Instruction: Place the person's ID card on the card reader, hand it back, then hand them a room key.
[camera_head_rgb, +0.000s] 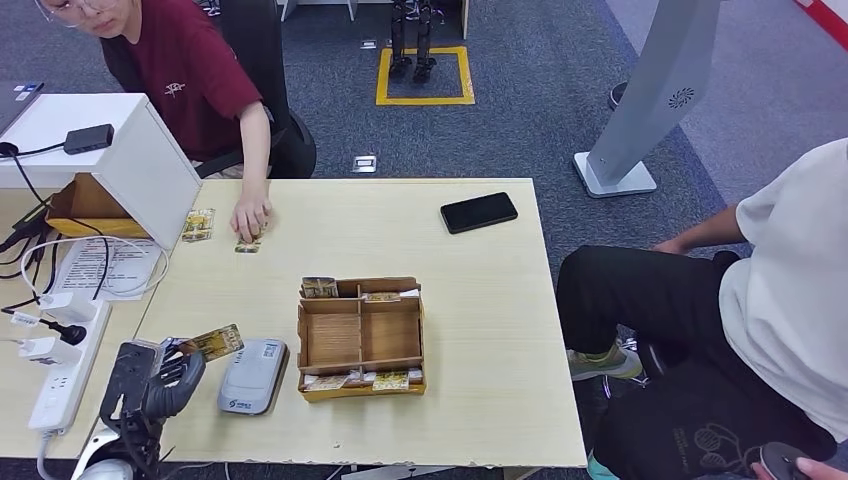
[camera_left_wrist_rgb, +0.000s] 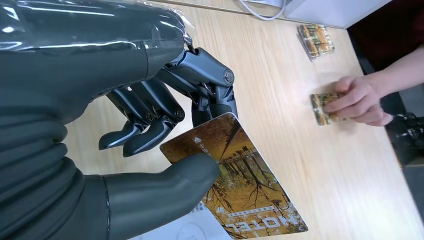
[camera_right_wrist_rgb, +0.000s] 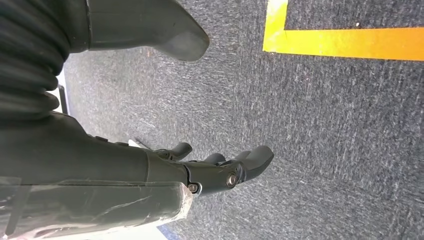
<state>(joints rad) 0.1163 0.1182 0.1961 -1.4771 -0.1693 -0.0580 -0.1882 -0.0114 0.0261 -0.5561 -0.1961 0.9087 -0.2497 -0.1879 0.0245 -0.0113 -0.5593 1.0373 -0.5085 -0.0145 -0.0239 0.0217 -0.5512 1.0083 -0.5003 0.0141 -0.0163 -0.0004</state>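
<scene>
One card (camera_head_rgb: 217, 343) was in our left hand (camera_head_rgb: 160, 380), pinched between thumb and fingers with most of its printed face clear; we judged that this grip left its free end ready to lay on the grey card reader (camera_head_rgb: 253, 375), just at the hand's three o'clock. From the head view, its long axis ran toward two o'clock, free end tilted up, hovering just off the reader's ten o'clock corner. At twelve o'clock, well apart, the person's hand (camera_head_rgb: 250, 216) rested on another card (camera_head_rgb: 248, 243), perhaps waiting. The wooden card tray (camera_head_rgb: 361, 337) sat at the reader's three o'clock. Our right hand (camera_right_wrist_rgb: 220, 172) hung over carpet, fingers apart and holding nothing.
</scene>
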